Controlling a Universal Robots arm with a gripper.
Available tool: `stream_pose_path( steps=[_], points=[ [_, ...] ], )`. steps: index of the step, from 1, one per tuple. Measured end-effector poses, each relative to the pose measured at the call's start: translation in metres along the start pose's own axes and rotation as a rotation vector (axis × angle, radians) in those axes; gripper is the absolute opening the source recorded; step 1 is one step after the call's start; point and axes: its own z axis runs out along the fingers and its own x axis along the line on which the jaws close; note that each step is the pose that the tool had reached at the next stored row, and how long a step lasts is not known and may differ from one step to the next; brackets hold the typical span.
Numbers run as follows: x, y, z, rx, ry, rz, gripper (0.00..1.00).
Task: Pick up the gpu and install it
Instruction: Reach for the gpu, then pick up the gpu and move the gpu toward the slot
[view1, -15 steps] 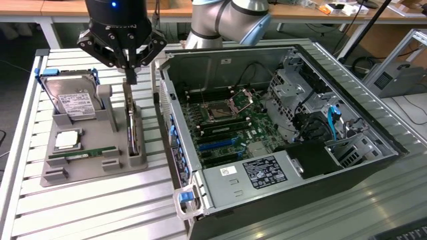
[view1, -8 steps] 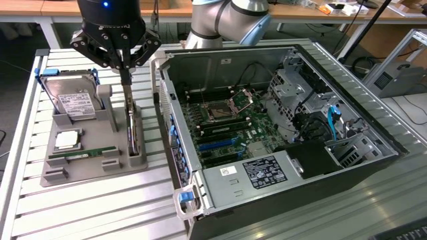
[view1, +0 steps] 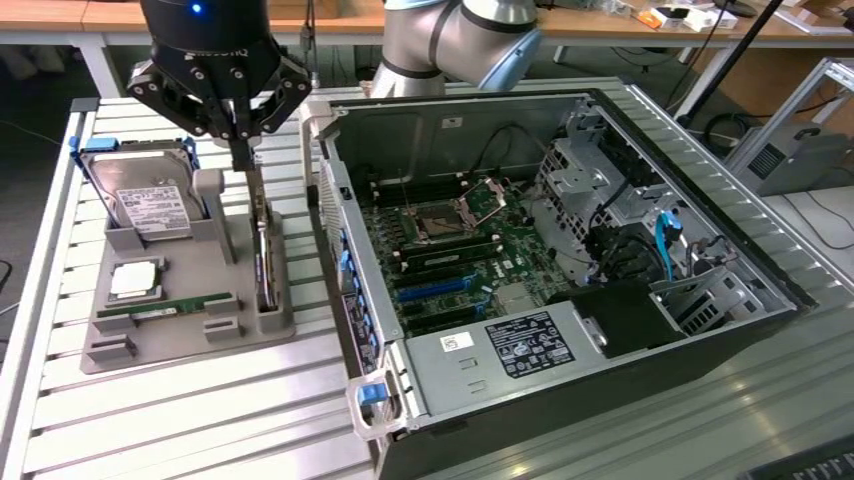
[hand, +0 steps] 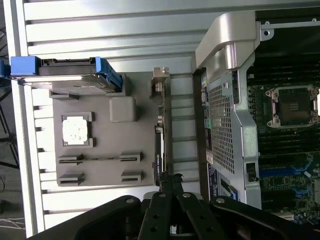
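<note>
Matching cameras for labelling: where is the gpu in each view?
Exterior view: gpu stands on edge in the gray tray, in the slot nearest the case.
Wrist view: gpu edge-on, along the tray's side facing the case.
Shared landmark: hard drive on the tray.

arm bent over — gripper aimed straight down w/ fingers pinched together at the tips.
</note>
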Motion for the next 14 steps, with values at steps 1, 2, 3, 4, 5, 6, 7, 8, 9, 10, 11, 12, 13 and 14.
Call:
stream_pose_path(
  steps=[1, 2, 3, 4, 5, 6, 7, 8, 9, 10, 11, 12, 13, 14],
  points=[
    [0.0008, 0.0, 0.0, 0.0, 0.0, 0.0, 0.1],
    [0.0034, -0.0002, -0.0001, 0.0, 0.0, 0.0, 0.1],
    [0.0049, -0.0004, -0.0002, 0.0, 0.0, 0.0, 0.1],
    [0.0061, -0.0005, -0.0002, 0.0, 0.0, 0.0, 0.1],
    [0.0074, -0.0005, -0.0002, 0.0, 0.0, 0.0, 0.1],
    [0.0083, -0.0006, -0.0002, 0.0, 0.0, 0.0, 0.1],
    [0.0087, -0.0007, -0.0002, 0.0, 0.0, 0.0, 0.1],
    [0.0089, -0.0007, -0.0002, 0.0, 0.0, 0.0, 0.1],
    [0.009, -0.0007, -0.0003, 0.0, 0.0, 0.0, 0.1],
    [0.0091, -0.0007, -0.0002, 0.0, 0.0, 0.0, 0.1],
    [0.0091, -0.0007, -0.0002, 0.0, 0.0, 0.0, 0.1],
    [0.0091, -0.0007, -0.0003, 0.0, 0.0001, 0.0, 0.1],
    [0.0091, -0.0007, -0.0003, 0.0, 0.0, 0.0, 0.1],
    [0.0091, -0.0007, -0.0003, 0.0, 0.0, 0.0, 0.1]
  ],
)
